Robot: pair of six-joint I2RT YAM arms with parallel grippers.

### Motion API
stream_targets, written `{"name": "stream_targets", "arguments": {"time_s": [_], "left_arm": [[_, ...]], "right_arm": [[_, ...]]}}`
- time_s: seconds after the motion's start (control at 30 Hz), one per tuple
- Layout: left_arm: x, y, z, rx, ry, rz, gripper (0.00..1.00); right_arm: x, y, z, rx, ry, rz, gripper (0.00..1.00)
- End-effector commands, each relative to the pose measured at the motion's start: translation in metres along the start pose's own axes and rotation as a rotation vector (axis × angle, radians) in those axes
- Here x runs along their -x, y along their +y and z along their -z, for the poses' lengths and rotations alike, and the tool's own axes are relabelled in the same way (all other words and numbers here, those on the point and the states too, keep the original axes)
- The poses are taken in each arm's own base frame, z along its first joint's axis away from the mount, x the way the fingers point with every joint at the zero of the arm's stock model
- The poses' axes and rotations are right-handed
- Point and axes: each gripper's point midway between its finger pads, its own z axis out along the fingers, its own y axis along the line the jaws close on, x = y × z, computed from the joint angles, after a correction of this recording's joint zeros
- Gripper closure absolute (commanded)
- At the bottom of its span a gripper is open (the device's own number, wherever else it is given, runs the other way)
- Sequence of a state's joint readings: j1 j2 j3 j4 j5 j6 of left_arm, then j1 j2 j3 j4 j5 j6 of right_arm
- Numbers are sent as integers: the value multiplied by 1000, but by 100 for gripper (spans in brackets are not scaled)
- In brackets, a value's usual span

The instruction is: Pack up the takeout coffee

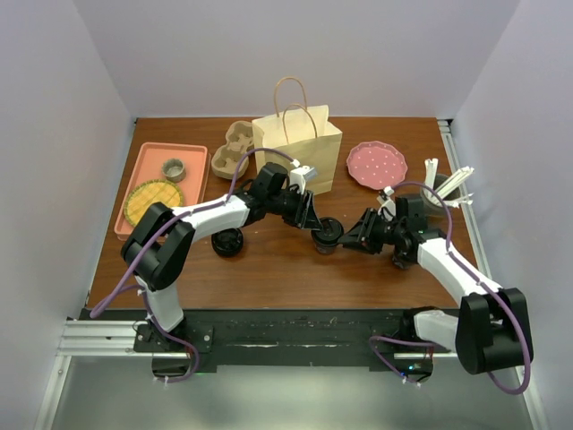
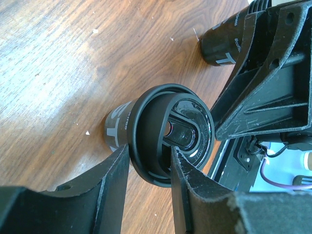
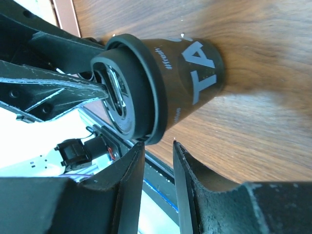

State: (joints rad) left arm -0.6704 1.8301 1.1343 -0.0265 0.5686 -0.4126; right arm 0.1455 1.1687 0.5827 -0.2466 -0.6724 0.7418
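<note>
1. The takeout coffee (image 1: 328,233) stood upright on the tabletop (image 1: 286,282), just right of the middle of the top view. It was below the paper bag (image 1: 300,152) and apart from it.
2. My left jaws were pinching the rim of its black lid. In the left wrist view one finger (image 2: 109,187) lay outside the rim and the other finger (image 2: 187,195) reached over the lid's top. The rim filled the gap between them.
3. My right jaws stood spread at the cup's right side in the top view. In the right wrist view the lid's rim sat just at the tips of my fingers (image 3: 124,180), at the mouth of the gap. I could not tell whether they touched it.
4. White lettering ran down the cup's black wall, large in the upper right of the right wrist view.
5. A second black cup (image 1: 228,242) stood lower left of the middle in the top view, well apart from the first. A third black cup (image 2: 222,46) showed in the upper right of the left wrist view.
6. The pulp cup carrier (image 1: 233,150) sat just left of the bag. The pink tray (image 1: 148,157) lay at the left edge, and a pink dotted plate (image 1: 376,164) lay to the right of the bag.
</note>
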Motion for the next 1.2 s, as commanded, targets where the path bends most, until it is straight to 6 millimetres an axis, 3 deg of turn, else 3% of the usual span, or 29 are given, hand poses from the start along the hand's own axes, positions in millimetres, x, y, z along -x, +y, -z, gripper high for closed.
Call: {"name": "stream_targets", "arguments": {"time_s": [0.0, 0.17, 0.37, 0.73, 0.93, 1.07, 1.17], "left_arm": [[-177, 101, 27, 434, 514, 163, 72], [-178, 102, 26, 438, 514, 164, 72], [-180, 103, 27, 440, 524, 167, 72], [-190, 107, 27, 454, 564, 180, 72], [-195, 108, 27, 468, 581, 182, 72], [-195, 108, 27, 467, 584, 182, 73], [-195, 108, 26, 464, 585, 180, 72]], "right_arm": [[4, 8, -5, 36, -7, 6, 65], [9, 1, -11, 3, -28, 7, 67], [0, -23, -23, -32, -27, -9, 75], [-27, -92, -26, -237, -39, -51, 89], [-35, -119, -25, -331, -37, -66, 99], [-30, -113, -22, -321, -56, -50, 99], [-13, -89, -17, -274, -87, 10, 96]]}}
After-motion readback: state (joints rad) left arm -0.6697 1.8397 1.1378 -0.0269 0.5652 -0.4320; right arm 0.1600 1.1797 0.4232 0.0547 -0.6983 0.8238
